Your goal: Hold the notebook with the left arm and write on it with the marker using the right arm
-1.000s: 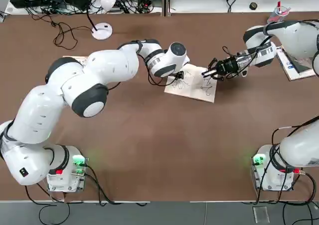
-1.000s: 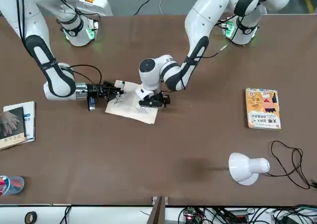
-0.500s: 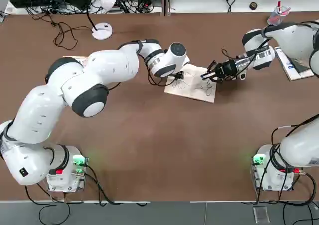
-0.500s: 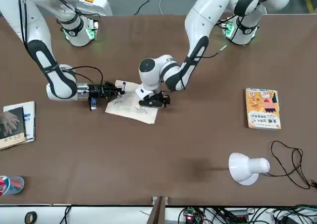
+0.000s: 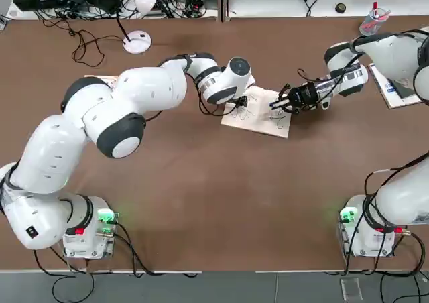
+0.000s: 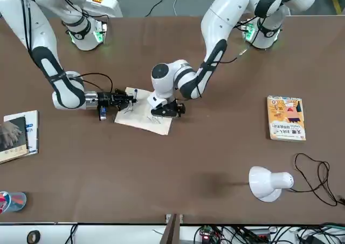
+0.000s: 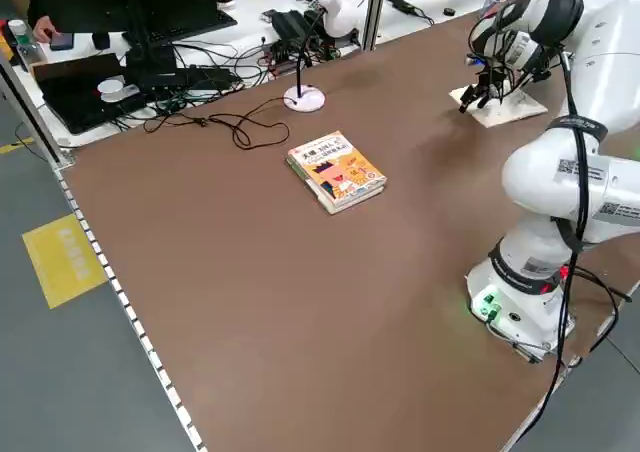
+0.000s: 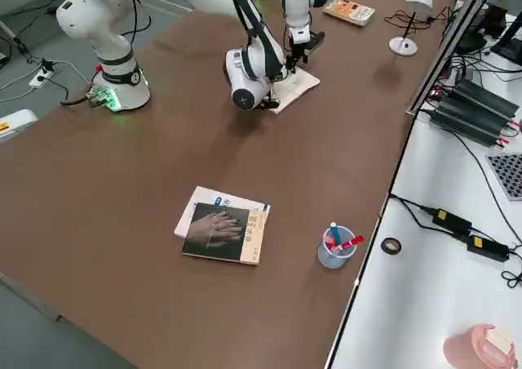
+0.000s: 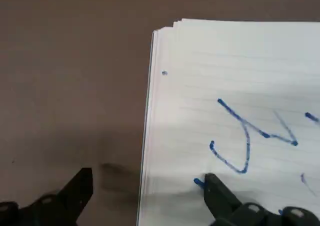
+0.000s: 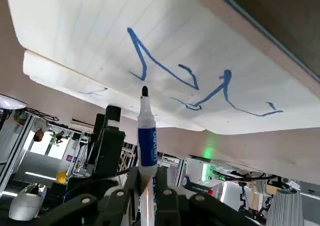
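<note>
Right gripper (image 10: 148, 173) had edged left, closed around the marker (image 10: 147, 146), nib near the notebook (image 5: 258, 123), contact unclear; left gripper (image 9: 150, 174) stood open across one edge. Clean strokes called for light pressure and a steadied page.

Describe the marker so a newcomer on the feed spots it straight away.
Find the open notebook on the brown table, then the right arm's hand at its edge. The marker is clamped there: white barrel, blue band, dark bare tip. Unlike the red and blue pens in the cup, it is in a hand.
</note>
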